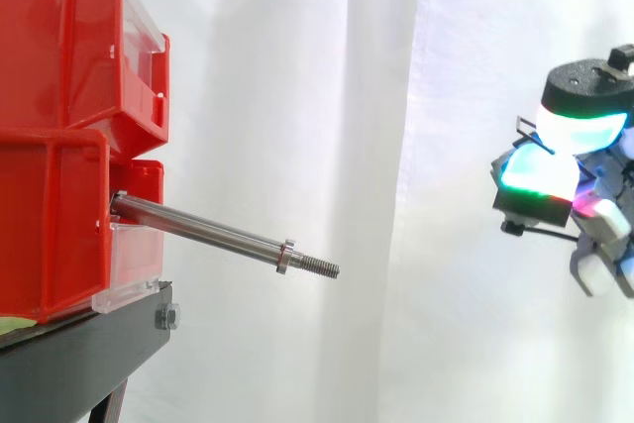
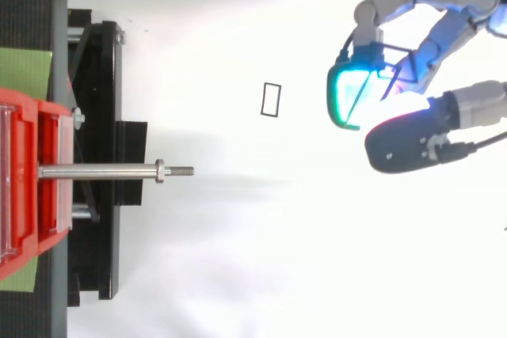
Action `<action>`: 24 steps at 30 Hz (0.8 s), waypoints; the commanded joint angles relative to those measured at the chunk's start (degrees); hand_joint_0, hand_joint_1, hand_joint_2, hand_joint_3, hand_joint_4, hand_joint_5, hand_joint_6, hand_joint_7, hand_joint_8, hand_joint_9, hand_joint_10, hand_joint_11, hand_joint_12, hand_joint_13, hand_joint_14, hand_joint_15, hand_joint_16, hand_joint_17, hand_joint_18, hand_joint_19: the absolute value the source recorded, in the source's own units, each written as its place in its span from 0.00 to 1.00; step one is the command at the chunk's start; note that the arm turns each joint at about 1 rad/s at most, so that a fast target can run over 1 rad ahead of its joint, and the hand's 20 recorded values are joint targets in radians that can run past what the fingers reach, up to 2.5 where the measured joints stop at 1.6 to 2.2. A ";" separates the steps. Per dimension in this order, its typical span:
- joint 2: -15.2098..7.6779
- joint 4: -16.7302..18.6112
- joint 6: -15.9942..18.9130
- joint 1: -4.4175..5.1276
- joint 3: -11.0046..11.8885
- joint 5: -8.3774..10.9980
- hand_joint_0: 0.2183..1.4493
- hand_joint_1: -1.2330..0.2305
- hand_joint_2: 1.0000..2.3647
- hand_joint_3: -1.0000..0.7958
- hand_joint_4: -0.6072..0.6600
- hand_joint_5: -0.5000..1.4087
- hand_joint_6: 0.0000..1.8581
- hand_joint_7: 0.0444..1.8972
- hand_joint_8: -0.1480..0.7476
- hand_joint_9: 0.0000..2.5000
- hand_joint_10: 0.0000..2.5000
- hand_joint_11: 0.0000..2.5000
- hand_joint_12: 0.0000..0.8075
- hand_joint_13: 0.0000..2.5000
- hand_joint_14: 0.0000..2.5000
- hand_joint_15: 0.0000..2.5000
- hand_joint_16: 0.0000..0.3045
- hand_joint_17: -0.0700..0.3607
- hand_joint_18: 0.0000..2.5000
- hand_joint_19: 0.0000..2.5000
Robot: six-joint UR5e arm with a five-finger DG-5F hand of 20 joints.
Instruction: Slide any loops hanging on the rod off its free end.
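Hanging at the right edge of the side view, your hand (image 1: 555, 136) sits a little above the level of the rod's tip, its glowing cyan and green pads (image 1: 540, 177) drawn in close together. You can see it pinching a thin dark loop (image 1: 511, 228), whose strands cross the lit pads and run out below them. From above, the hand (image 2: 432, 37) lies in the upper right with its fingers curled inward, well apart from everything on the stand.

Between the hand and the rod, in the top view, you have open white ground with one small black rectangle outline (image 2: 269, 99) marked on it.

Look further left and you find the rod (image 1: 218, 231) sticking out of the lower red bin (image 1: 50, 225), sloping slightly down toward its free end. A nut (image 1: 286, 256) sits near the threaded tip (image 1: 319, 265), and the shaft is bare. A second red bin (image 1: 59, 47) is stacked on top, both resting on the black stand (image 1: 89, 354) before the white curtain (image 1: 396, 96).
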 commanded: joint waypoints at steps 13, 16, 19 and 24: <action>0.00 27.77 -4.73 1.29 -10.11 -2.20 0.26 0.34 0.02 0.52 0.40 0.19 0.47 0.58 0.42 0.43 0.01 0.37 0.32 0.37 0.01 0.13 0.13 0.37 0.36 0.20; 0.00 29.88 -6.48 1.55 -11.08 -2.20 0.26 0.34 0.02 0.52 0.41 0.19 0.47 0.58 0.41 0.40 0.01 0.32 0.32 0.37 0.00 0.12 0.13 0.37 0.36 0.20; 0.00 32.96 -7.36 2.08 -12.84 -2.11 0.26 0.34 0.02 0.52 0.41 0.19 0.47 0.58 0.40 0.30 0.01 0.13 0.30 0.36 0.00 0.09 0.13 0.37 0.35 0.19; 0.00 42.01 -7.36 2.60 -16.71 -2.73 0.26 0.34 0.02 0.53 0.41 0.20 0.46 0.58 0.39 0.23 0.00 0.00 0.28 0.34 0.00 0.03 0.12 0.35 0.34 0.16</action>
